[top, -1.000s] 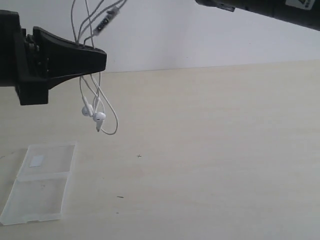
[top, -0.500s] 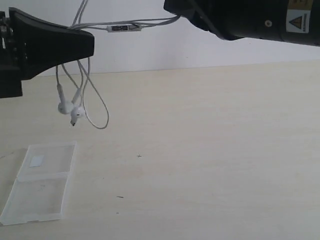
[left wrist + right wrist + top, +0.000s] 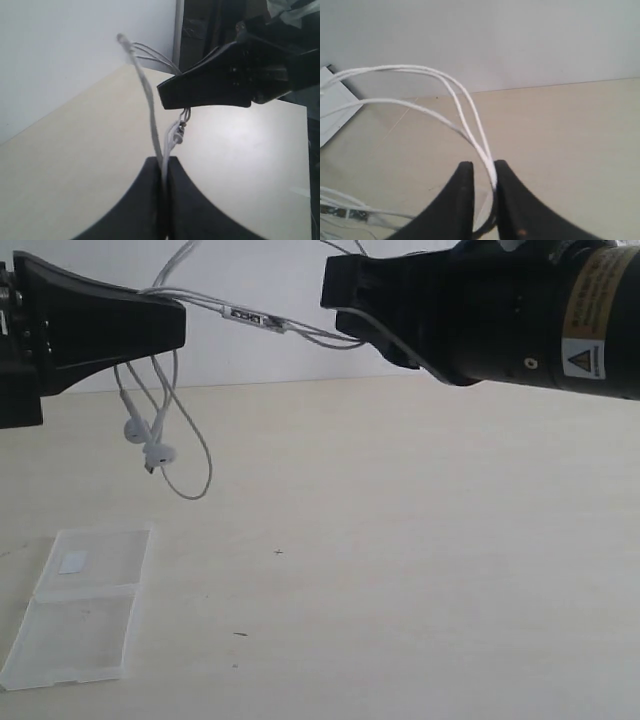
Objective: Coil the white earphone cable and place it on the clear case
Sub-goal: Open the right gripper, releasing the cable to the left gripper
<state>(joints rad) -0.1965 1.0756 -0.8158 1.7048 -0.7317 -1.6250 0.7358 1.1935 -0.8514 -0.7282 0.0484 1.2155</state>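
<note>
Light, limp-looking cable point(image 3: 245, 316) hangs at eleven o'clock, pinched in the closed left hand point(image 3: 161, 160), strands passing through the narrowly parted right hand point(image 3: 482, 165); probably best gripped around bundled loops; case point(image 3: 100, 555) at eight o'clock

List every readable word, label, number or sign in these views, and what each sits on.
No text can be read in any view.
Yellow warning label on the right arm: black triangle sign, lettering too blurred to read.
White sticker on the clear case: no print can be made out.
Both wrist views: no text or signs.
</note>
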